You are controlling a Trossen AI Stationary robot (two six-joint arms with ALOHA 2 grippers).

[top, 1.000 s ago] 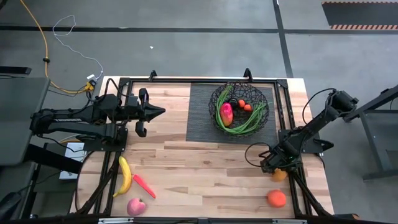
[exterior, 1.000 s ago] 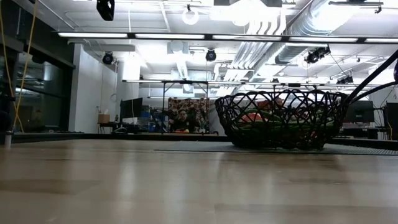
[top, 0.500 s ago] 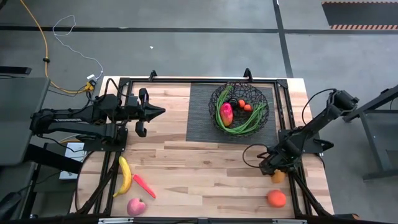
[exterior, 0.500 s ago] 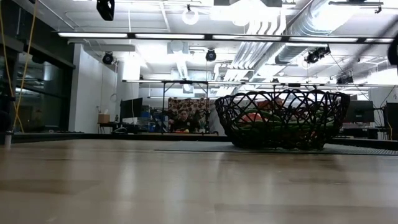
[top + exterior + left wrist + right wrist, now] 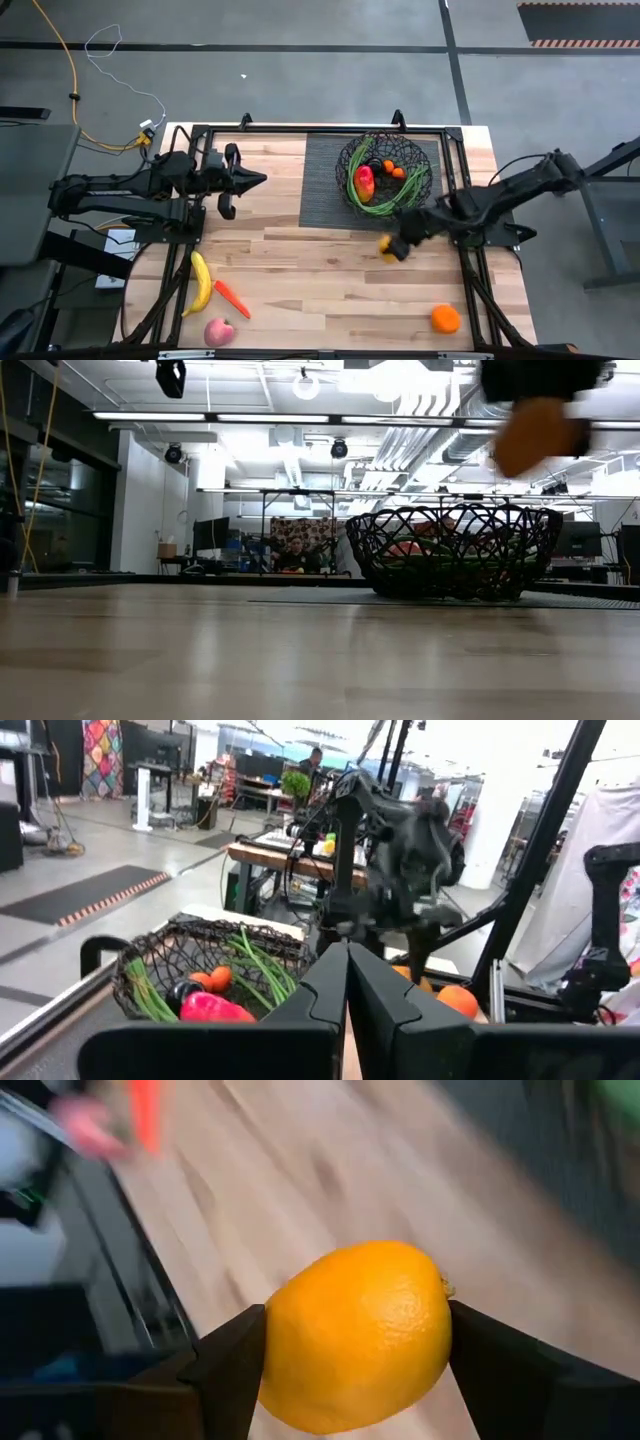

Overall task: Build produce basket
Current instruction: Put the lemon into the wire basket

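Observation:
My right gripper [image 5: 390, 246] is shut on an orange [image 5: 355, 1335] and hangs over the table just near of the basket [image 5: 386, 176]; in the low view the orange [image 5: 535, 435] is higher than the basket's rim [image 5: 450, 510]. The black wire basket stands on a dark mat [image 5: 322, 190] and holds a red-yellow pepper [image 5: 365, 183], green beans [image 5: 392, 207] and small tomatoes [image 5: 393, 169]. A second orange [image 5: 445, 318] lies on the table at the near right. My left gripper [image 5: 262, 179] is shut, level, at the far left. My right gripper pinches the orange between its two fingers, one finger [image 5: 235, 1370] on each opposite side [image 5: 285, 1345] of the fruit's middle. The fingers slant down from the table's right. The orange is lifted clear of the table.
A banana [image 5: 201, 283], a carrot [image 5: 231, 298] and a peach [image 5: 219, 332] lie at the table's near left. A black frame rail [image 5: 470, 290] runs along the right edge. Bare wood [image 5: 320, 270] lies between the fruit groups.
My right gripper has risen from the near right of the table and swung left toward the basket, rolling its wrist. The orange it holds, which sat on the table by the right rail, is now lifted clear. The second orange stayed in place.

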